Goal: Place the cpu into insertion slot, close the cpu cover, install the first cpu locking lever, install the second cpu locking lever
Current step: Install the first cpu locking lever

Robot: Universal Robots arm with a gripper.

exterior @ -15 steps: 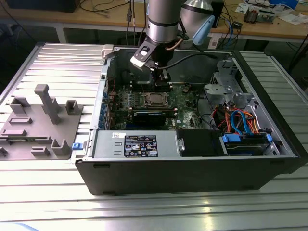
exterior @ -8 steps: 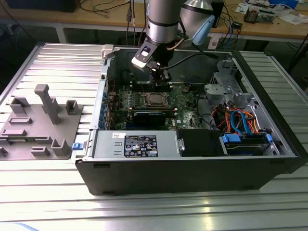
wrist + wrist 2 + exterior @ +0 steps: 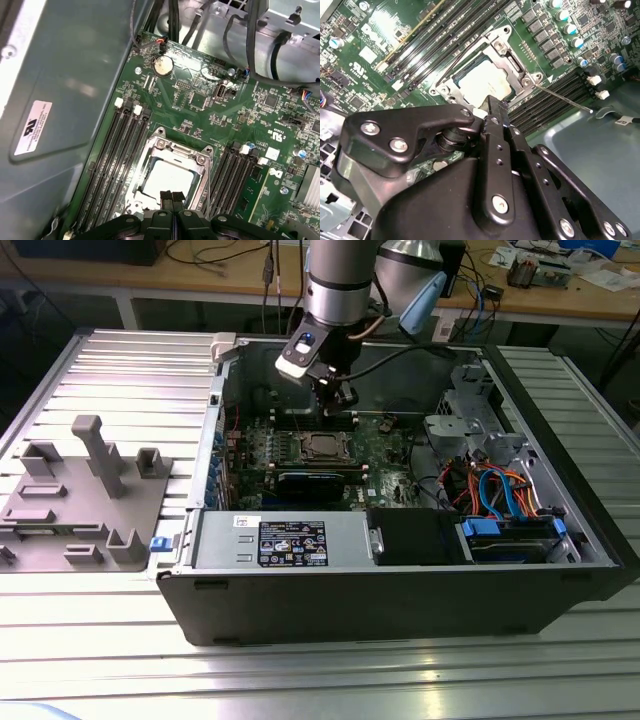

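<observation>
**Slatted metal counter, open computer case: gripper at the socket's edge**

Grey slatted counter [image 3: 100,380] carries an open computer case [image 3: 400,600] with the green board lying flat inside. The cpu [image 3: 167,177] sits in the socket [image 3: 305,450]. Its pale metal top shows through the window of the cover [image 3: 172,150], which lies flat over it. From one corner of the cover a thin locking lever [image 3: 565,98] runs out straight across the memory slots [image 3: 117,150] toward the bare case floor, so it looks unlatched.

The gripper [image 3: 172,198] hangs just over one edge of the socket. Its fingers are pressed together with nothing between them, and the tips aim at the cover's rim rather than the cpu's middle. In the second wrist view the lever lies off to one side of the fingertips [image 3: 492,107], its long axis angled away from them.

Judging from this, the seating and the cover look done and the lever work is not. A grey parts holder [image 3: 90,490] sits on the counter at the exterior view's left, right beside the case.
</observation>
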